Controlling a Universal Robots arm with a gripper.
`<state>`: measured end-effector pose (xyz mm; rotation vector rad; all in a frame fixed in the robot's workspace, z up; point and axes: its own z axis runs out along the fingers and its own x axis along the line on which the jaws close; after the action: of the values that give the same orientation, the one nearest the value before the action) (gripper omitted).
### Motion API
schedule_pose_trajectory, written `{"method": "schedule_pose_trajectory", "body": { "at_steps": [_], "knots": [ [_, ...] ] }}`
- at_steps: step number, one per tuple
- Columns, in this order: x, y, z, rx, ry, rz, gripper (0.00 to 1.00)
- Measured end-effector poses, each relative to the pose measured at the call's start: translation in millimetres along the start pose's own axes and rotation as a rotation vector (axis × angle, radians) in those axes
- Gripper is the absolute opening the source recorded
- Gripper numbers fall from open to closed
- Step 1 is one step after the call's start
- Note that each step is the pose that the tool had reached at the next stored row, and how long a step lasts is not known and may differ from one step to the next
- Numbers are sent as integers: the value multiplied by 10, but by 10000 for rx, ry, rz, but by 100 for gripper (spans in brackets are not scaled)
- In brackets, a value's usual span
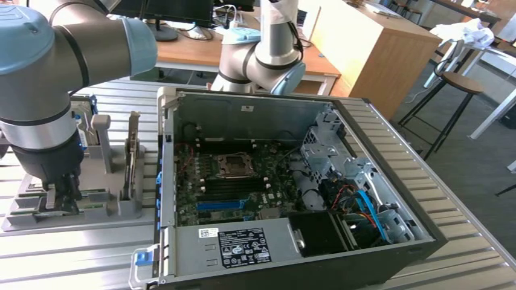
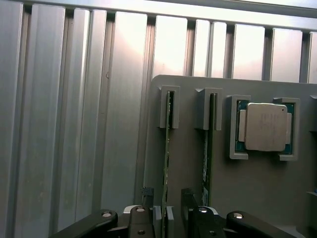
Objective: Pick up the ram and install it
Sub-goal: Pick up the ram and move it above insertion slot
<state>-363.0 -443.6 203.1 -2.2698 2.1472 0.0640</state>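
Ribbed metal worktop (image 1: 81, 260) fills the foreground, with wooden desks (image 1: 379, 42) and a stool (image 1: 461, 84) in the room behind.

At the exterior view's left, the arm (image 1: 48, 72) reaches down so that the claw (image 1: 60, 196) sits low over a grey holder (image 1: 105, 205) on the worktop. Beyond the claw toward that view's right stands the open computer case (image 1: 241, 115), its motherboard (image 1: 234, 181) exposed and well apart from the claw.

Seen from the wrist, the claw (image 2: 166, 220) is closed on the ram. Its fingers (image 2: 190, 208) stand on either side of the ram (image 2: 167, 148), with no gap showing between stick and finger. The ram stands on its long edge in the holder (image 2: 257, 198), a thin green line running straight out from between the fingers, its far end seated in a grey slot post. The ram is clamped and is still in its slot.

Just beside the claw, on one side, a second stick (image 2: 210, 144) stands parallel to the ram in its own slot, outside the fingers. Past that stick, further from the claw, the silver processor (image 2: 265, 126) lies flat in a corner-bracketed pocket of the holder.
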Motion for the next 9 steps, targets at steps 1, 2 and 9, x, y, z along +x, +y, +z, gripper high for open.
{"method": "schedule_pose_trajectory", "body": {
  "at_steps": [1,2,9],
  "knots": [
    [0,0,0,0,0,0,36],
    [0,0,0,-1,0,0,36],
    [24,0,-2,-1,1,-2,36]
  ]
}}
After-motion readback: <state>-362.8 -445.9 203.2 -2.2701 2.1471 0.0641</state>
